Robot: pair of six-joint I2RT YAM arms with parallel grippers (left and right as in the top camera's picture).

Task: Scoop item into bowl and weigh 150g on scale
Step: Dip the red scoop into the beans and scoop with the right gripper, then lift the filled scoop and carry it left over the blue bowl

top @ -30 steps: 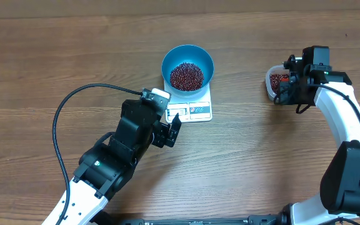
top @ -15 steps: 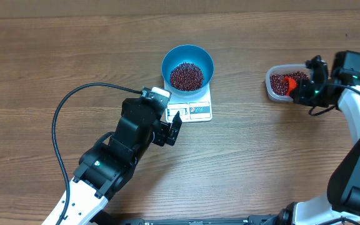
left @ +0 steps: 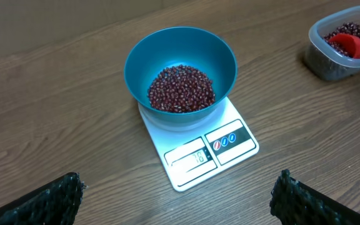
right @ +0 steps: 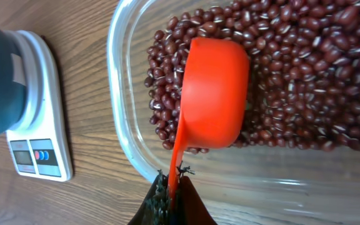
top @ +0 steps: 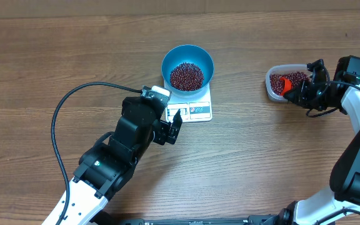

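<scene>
The blue bowl point(top: 187, 65) point(left: 180, 70) stands on the white scale point(top: 199, 110) point(left: 207, 153), with a heap of dark red beans point(top: 186, 76) point(left: 181, 89) inside it. More beans point(right: 292, 69) fill a clear tub point(top: 271, 85) point(right: 125, 125) at the right. My right gripper point(top: 300, 94) point(right: 172, 187) is shut on the handle of an orange scoop point(right: 211, 94) point(top: 285, 83), whose cup lies mouth-down on the tub's beans. My left gripper point(top: 172, 128) point(left: 177, 200) stands open just in front of the scale, with nothing between its fingers point(left: 49, 200).
A black cable point(top: 61, 125) loops from the left arm over the wooden table point(top: 261, 162). The tub sits about a scale's width to the right of the bowl.
The right arm swung outward to the right and then settled, uncovering the tub; the orange scoop now shows lying in the beans. The left arm has not moved.
</scene>
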